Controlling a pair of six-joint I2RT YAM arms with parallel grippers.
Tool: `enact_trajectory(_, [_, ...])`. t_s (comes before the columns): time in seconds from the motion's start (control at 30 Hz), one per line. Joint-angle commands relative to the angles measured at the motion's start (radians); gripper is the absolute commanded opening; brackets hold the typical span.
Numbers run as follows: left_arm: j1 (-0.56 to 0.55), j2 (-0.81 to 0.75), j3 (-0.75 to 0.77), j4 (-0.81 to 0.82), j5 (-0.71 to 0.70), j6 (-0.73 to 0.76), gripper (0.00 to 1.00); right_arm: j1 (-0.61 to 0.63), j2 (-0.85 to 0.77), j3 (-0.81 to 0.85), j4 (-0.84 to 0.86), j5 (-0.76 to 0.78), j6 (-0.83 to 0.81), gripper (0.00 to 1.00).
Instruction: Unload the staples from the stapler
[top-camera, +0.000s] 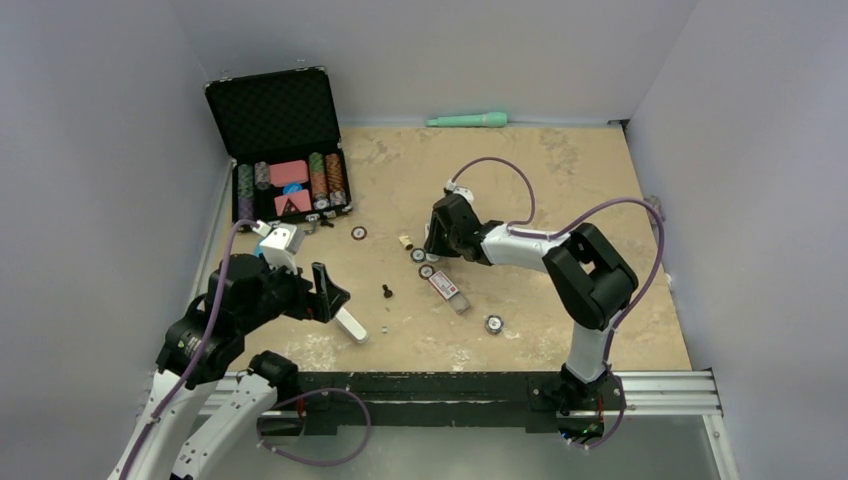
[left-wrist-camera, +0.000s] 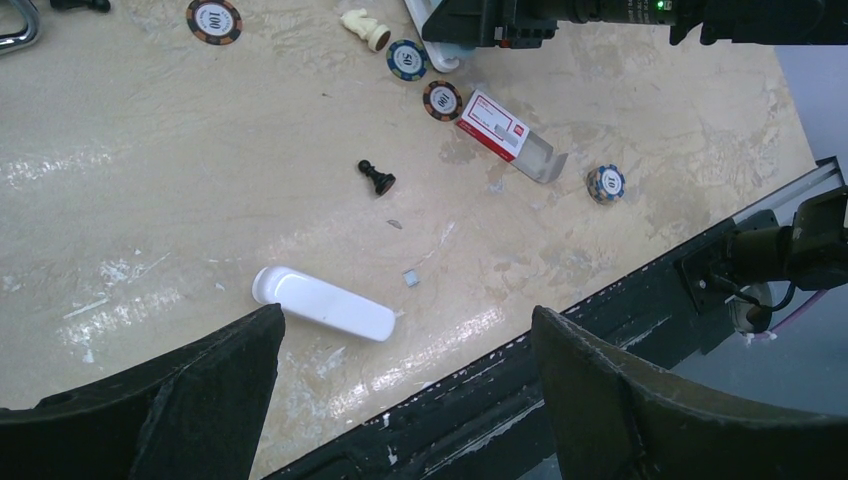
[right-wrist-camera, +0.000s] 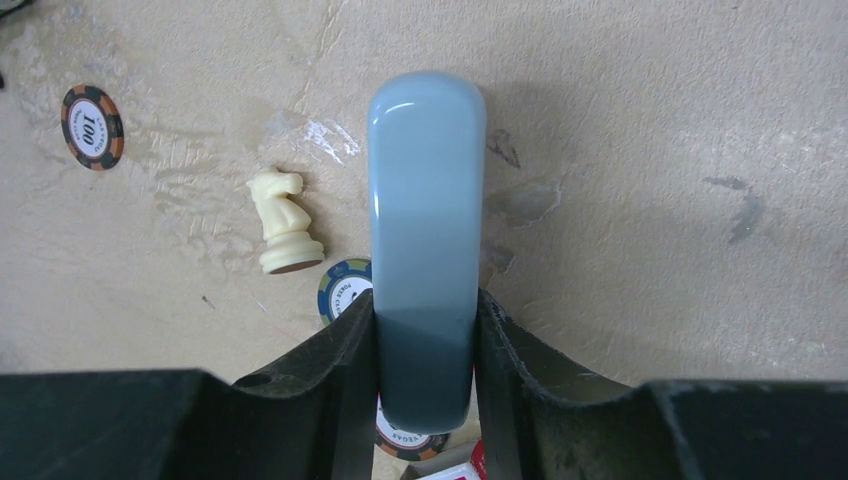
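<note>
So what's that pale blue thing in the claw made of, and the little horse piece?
The pale blue stapler looks like glossy moulded plastic: highlights streak its rounded edges. The cream chess knight seems plastic too, with a duller sheen, though resin or painted wood is possible.

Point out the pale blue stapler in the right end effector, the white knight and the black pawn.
pale blue stapler (right-wrist-camera: 428, 200), right wrist view, middle of its top face.
white knight (right-wrist-camera: 282, 222), right wrist view, mid-body.
black pawn (left-wrist-camera: 377, 179), left wrist view, mid-body.
</note>
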Motion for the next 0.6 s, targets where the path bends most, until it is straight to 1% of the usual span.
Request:
enact_trajectory(0.0, [0.012, 0.01, -0.003, 0.045, 0.015, 0.018, 0.96, 0.011, 0.009, 0.039, -0.096, 0.115, -0.011, 0.32])
enact_trajectory(0.17, [0.013, 0.012, -0.003, 0.047, 0.02, 0.018, 0.96, 0.014, 0.019, 0.055, -0.12, 0.144, -0.025, 0.32])
enact_trajectory(0.23, [0.013, 0.012, -0.004, 0.048, 0.02, 0.018, 0.96, 0.019, 0.021, 0.062, -0.128, 0.15, -0.027, 0.34])
enact_trajectory(0.27, [0.013, 0.012, -0.005, 0.047, 0.02, 0.018, 0.96, 0.024, 0.019, 0.064, -0.129, 0.152, -0.027, 0.37])
enact_trajectory(0.33, [0.015, 0.01, -0.005, 0.047, 0.02, 0.018, 0.96, 0.034, 0.014, 0.07, -0.133, 0.153, -0.029, 0.49])
enact_trajectory(0.4, [0.015, 0.011, -0.005, 0.048, 0.02, 0.018, 0.96, 0.045, 0.003, 0.076, -0.138, 0.155, -0.03, 0.65])
enact_trajectory(0.47, [0.015, 0.012, -0.005, 0.047, 0.02, 0.018, 0.96, 0.056, -0.013, 0.084, -0.151, 0.163, -0.034, 0.71])
enact_trajectory(0.57, [0.015, 0.011, -0.004, 0.048, 0.021, 0.018, 0.96, 0.07, -0.05, 0.103, -0.18, 0.179, -0.036, 0.75])
